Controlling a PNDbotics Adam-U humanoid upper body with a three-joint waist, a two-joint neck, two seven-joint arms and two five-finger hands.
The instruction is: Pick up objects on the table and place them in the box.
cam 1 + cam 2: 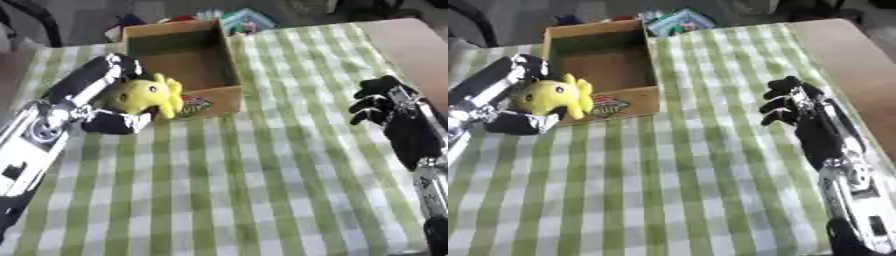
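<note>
A yellow plush toy [147, 95] with dark eyes is held in my left hand [109, 120], whose fingers and thumb curl round it. The toy sits just in front of the near left corner of the cardboard box [226, 60], at about rim height. The box stands open at the far side of the table, left of the middle, and its brown floor shows nothing inside. My right hand [798, 112] hovers over the right side of the table with its fingers curled and nothing in it.
A green and white checked cloth [262, 170] covers the table. The bare tan table edge [411, 45] shows at the far right. Colourful items [677, 21] lie beyond the box, off the far edge.
</note>
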